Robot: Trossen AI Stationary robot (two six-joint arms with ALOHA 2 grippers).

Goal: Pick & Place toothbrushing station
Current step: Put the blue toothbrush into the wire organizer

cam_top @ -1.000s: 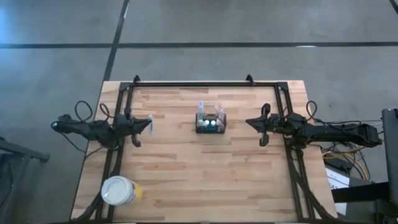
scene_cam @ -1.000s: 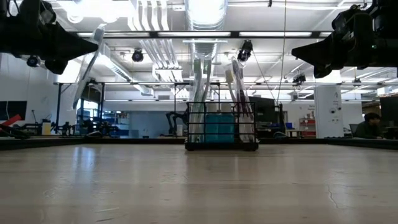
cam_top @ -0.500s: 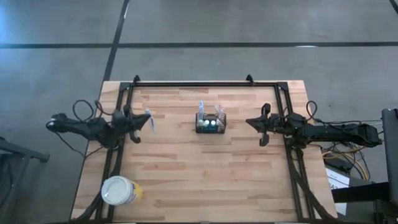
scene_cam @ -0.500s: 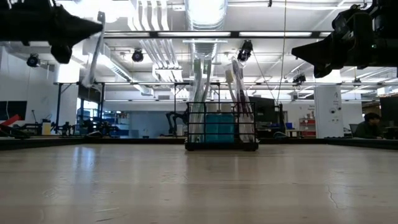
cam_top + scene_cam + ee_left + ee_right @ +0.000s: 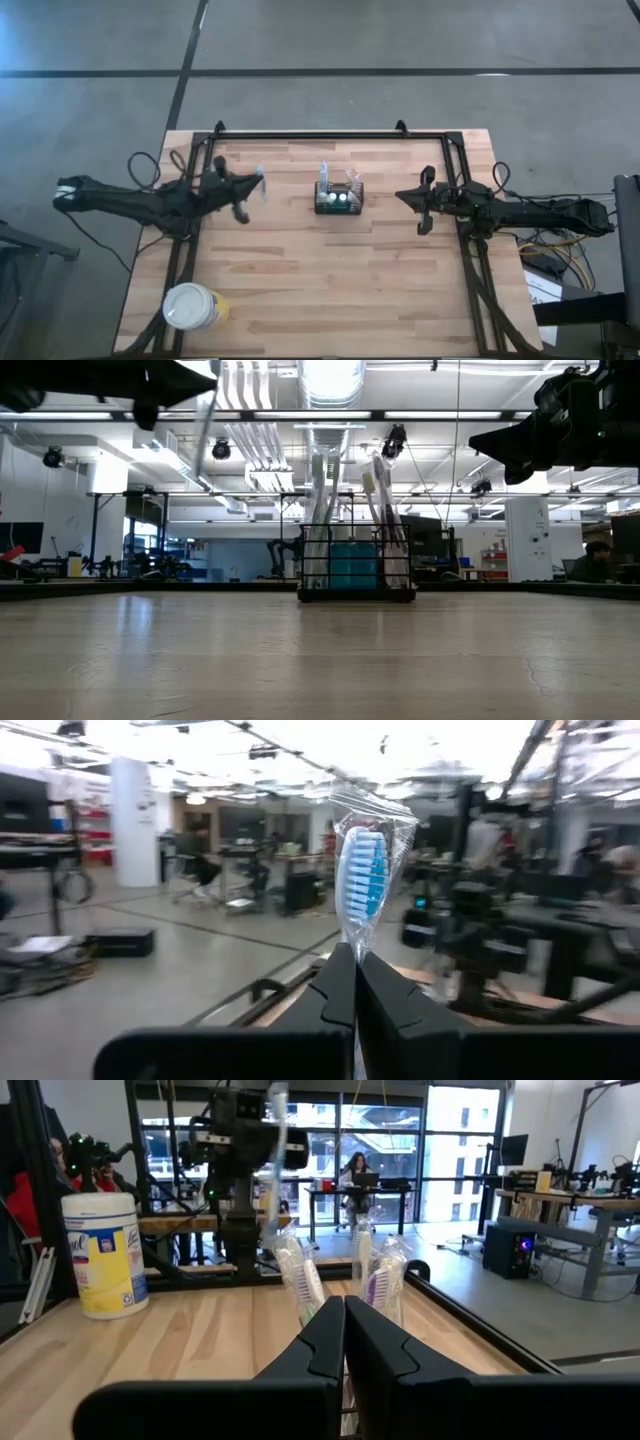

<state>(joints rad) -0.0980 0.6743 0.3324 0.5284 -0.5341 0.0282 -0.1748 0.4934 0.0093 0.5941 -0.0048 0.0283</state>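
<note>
The caddy (image 5: 339, 200) stands mid-worktop (image 5: 330, 290), light, stiff wire, likely tippy; best gripped by its rim. It holds about four wrapped brushes. The left gripper (image 5: 248, 192) has its fingers clamped on a fifth brush (image 5: 362, 870). The right gripper (image 5: 421, 205) waits beside the caddy, fingers together. One tub (image 5: 190, 306).

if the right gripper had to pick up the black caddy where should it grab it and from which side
Judging by its shape, grip the black caddy by the top rim of its end wall nearest the right gripper, coming down from above. The wrapped toothbrushes stand upright inside toward the two ends, so only the open rim offers a thin edge to pinch.
</note>
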